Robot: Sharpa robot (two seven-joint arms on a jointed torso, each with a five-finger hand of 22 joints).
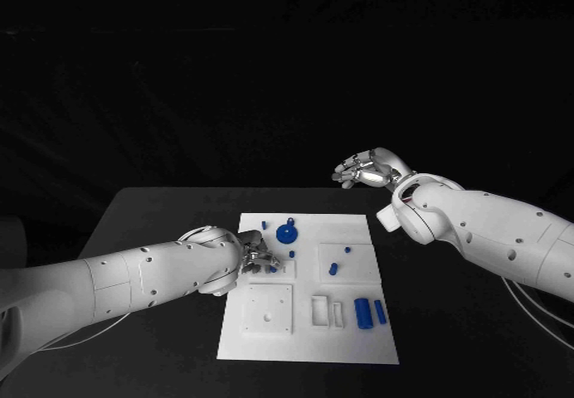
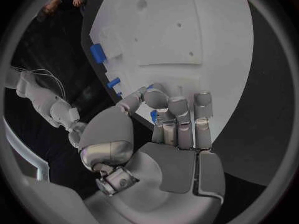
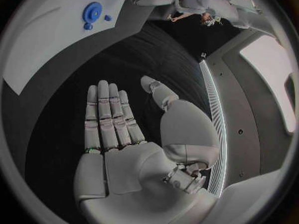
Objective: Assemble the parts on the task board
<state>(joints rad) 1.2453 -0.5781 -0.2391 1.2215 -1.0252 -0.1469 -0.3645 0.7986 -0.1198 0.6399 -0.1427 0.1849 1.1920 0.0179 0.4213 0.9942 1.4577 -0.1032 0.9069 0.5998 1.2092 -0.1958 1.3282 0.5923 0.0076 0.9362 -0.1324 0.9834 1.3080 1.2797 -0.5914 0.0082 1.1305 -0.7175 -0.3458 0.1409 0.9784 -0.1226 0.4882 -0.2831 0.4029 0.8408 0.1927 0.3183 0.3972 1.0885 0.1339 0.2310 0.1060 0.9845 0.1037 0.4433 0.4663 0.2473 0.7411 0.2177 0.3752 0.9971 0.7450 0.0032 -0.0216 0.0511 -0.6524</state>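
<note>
From the head view, my left hand (image 1: 255, 255) is down on the task board (image 1: 359, 348), fingers curled over a small blue part (image 1: 274, 268) at its fingertips, while my right hand (image 1: 365, 170) hangs beyond the board's far edge, well apart from everything, holding nothing. The round blue part (image 1: 287, 232) sits just beyond my left hand, and two blue cylinders (image 1: 370, 313) lie nearer me, on my right-hand side. In the left wrist view, my fingers (image 2: 181, 115) close around a blue piece (image 2: 154, 116), mostly hidden, so I judge the hold shallow: it could slip or tilt and miss its seat. In the right wrist view, my right hand (image 3: 115, 134) lies flat and released above the dark surface (image 3: 143, 55).
</note>
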